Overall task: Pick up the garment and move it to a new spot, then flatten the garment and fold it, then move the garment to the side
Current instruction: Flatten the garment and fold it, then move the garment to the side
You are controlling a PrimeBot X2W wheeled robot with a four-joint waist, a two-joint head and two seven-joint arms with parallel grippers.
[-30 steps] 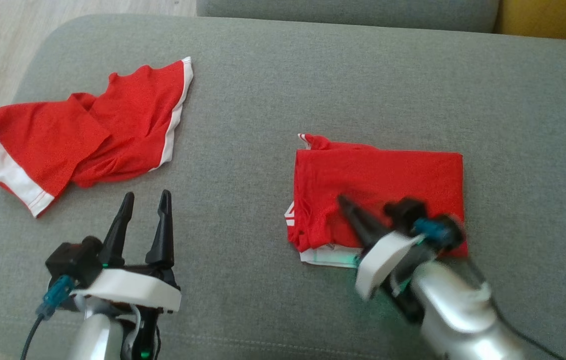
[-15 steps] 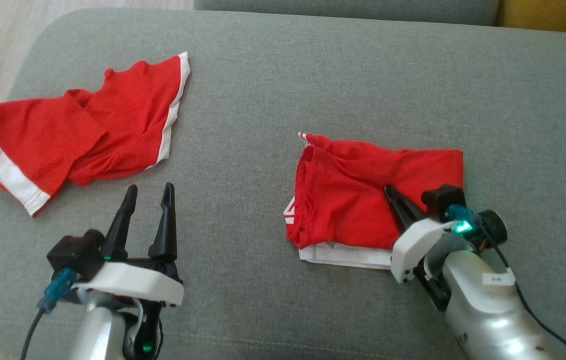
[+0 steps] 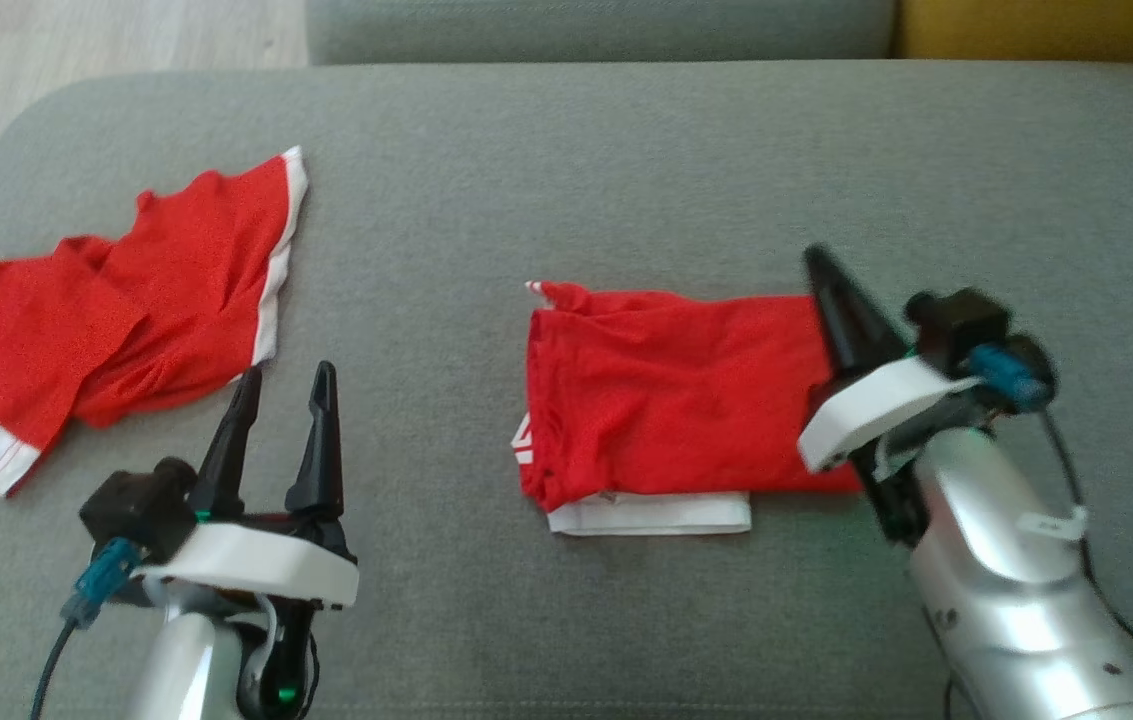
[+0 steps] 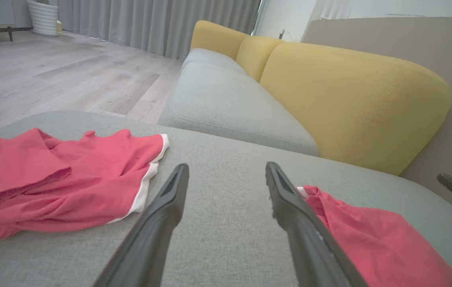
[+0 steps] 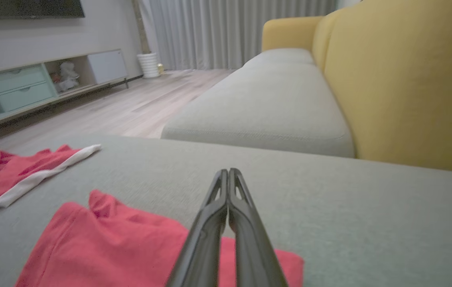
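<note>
Silver forearms (image 3: 1006, 600), white wrist housings (image 3: 256, 565), black gripper fingers (image 3: 319, 440), blue cable plugs (image 3: 101, 585), seemingly green light (image 3: 281, 692)

Garment (image 3: 666, 410) beside right gripper (image 3: 814, 258): thin red cloth, matt, creased. Cushion (image 3: 566, 180) beneath it: coarse grey weave noted. Fingers (image 5: 212, 231): dark plastic, matt, smooth.

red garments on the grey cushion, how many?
2: crumpled red garment with white trim at the grey cushion's left; folded red garment right of centre. None looks hidden.

Head overhead, wrists low, sharing folded garment (image 3: 666, 410)
</note>
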